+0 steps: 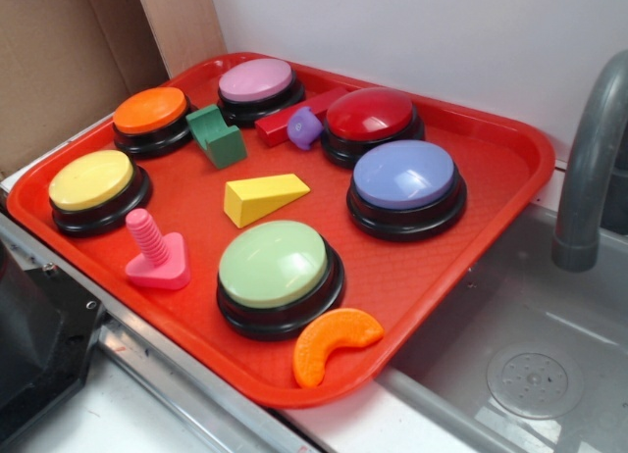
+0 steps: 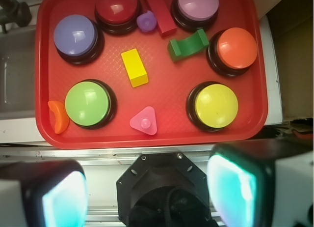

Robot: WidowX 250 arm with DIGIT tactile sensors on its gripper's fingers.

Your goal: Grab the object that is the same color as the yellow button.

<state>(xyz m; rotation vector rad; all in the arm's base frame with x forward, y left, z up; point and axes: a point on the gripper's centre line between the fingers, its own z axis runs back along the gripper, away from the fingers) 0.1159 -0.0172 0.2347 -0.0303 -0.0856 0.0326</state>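
On a red tray (image 1: 510, 144) beside a grey sink basin (image 1: 530, 345) with a grey faucet (image 1: 589, 149), the yellow wedge (image 1: 263, 198) lies near the tray's middle, apart from the yellow button (image 1: 94, 183) at the tray's edge. Cardboard (image 1: 59, 61) and a white wall (image 1: 412, 31) stand behind. The gripper (image 2: 147, 187) hangs above the tray's near edge, fingers (image 2: 230, 187) spread wide, holding nothing.

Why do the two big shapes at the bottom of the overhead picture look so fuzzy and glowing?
In the wrist view, the gripper's fingers sit very close to the lens, so they blur and catch a bluish glow, while the red tray beyond stays sharp, with glare spots on the yellow button. The exterior view is evenly lit, and the yellow wedge casts only a soft shadow.
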